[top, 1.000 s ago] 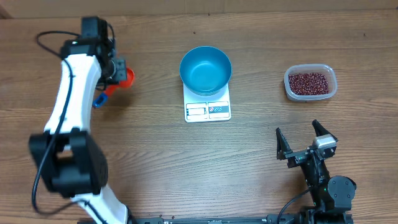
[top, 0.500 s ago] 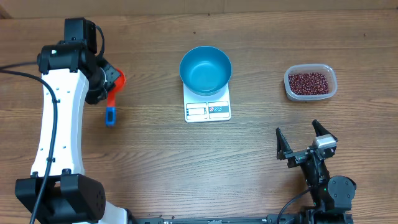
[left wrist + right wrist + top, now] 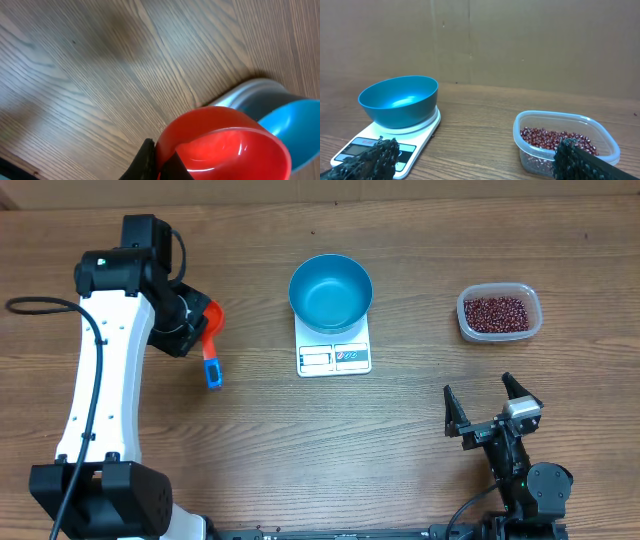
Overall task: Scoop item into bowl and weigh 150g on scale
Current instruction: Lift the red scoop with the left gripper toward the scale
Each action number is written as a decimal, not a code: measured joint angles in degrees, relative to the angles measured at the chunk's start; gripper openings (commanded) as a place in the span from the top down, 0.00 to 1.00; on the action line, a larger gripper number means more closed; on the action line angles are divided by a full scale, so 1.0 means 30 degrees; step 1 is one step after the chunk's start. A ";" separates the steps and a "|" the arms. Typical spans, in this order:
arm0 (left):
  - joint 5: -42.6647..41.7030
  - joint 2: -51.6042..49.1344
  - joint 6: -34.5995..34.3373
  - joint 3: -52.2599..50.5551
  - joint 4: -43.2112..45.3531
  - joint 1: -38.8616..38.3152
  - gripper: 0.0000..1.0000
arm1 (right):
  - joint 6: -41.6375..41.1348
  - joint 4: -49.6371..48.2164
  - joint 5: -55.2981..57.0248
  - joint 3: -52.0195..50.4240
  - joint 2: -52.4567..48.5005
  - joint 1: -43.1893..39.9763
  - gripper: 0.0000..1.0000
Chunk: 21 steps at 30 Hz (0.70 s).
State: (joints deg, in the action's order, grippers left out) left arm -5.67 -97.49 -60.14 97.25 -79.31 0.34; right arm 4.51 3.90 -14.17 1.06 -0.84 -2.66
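While left tool (image 3: 189, 324) grips scoop (image 3: 211, 338), bowl (image 3: 330, 290) sits on scale (image 3: 334, 358).

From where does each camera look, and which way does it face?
Overhead: above the table, facing straight down; shows the left gripper holding the scoop and the right gripper open.
Left wrist: close over the table, facing past the scoop toward the bowl; both fingertips show.
Right wrist: low, facing level at bowl, scale and tub of beans; both fingers show.
Shared: the bowl appears in all three.
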 measured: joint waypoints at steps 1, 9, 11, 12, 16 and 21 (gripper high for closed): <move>-0.0146 0.0000 -0.0036 0.0000 0.0000 -0.0080 0.96 | 0.0000 0.0000 0.0000 0.0000 0.0000 0.0000 0.00; -0.0772 0.0000 -0.0838 0.0000 0.0131 -0.0962 0.96 | -0.0007 0.0007 -0.0007 0.0000 0.0000 0.0000 0.00; -0.0780 0.0000 -0.1982 0.0000 -0.0153 -0.1224 0.96 | 0.0007 0.0000 0.0000 0.0000 0.0000 0.0000 0.00; -0.0780 0.0000 -0.2790 0.0000 -0.0291 -0.1435 0.96 | 0.0000 0.0000 0.0007 0.0000 0.0000 0.0000 0.00; -0.0896 0.0000 -0.7890 0.0000 -0.1574 -0.2441 0.95 | 0.0000 -0.0007 0.0000 0.0000 0.0000 0.0000 0.00; -0.1501 0.0029 -1.5679 0.0000 -0.3592 -0.4233 0.96 | 0.0007 0.0000 0.0000 0.0000 0.0000 0.0000 0.00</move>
State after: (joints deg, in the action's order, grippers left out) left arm -10.17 -97.41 -107.18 97.25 -90.08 -12.36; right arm 4.54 3.90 -14.17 1.06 -0.84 -2.66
